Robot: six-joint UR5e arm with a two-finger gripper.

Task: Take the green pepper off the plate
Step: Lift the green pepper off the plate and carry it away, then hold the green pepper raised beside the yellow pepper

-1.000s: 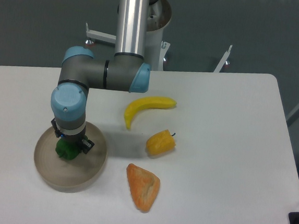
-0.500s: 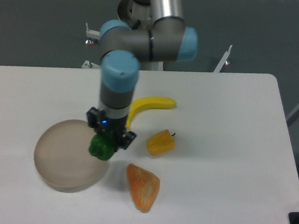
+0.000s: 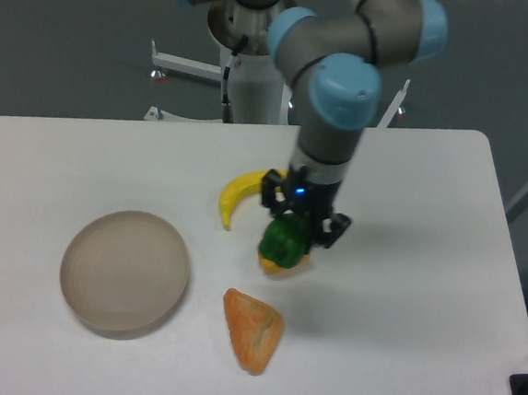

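Observation:
My gripper (image 3: pixel 290 237) is shut on the green pepper (image 3: pixel 283 243) and holds it in the air above the table, right of centre. The pepper hangs in front of the yellow pepper (image 3: pixel 279 266), which is mostly hidden behind it. The beige-grey plate (image 3: pixel 124 271) sits at the front left of the table with nothing on it, well to the left of the gripper.
A yellow banana (image 3: pixel 237 195) lies just left of the gripper, partly behind it. An orange wedge-shaped piece (image 3: pixel 252 329) lies on the table in front of the gripper. The arm's base column (image 3: pixel 252 67) stands at the back. The table's right edge runs past (image 3: pixel 509 256).
The gripper lifted the green pepper off the plate and carried it to the right, from the plate's rim to above the yellow pepper. The plate now holds nothing.

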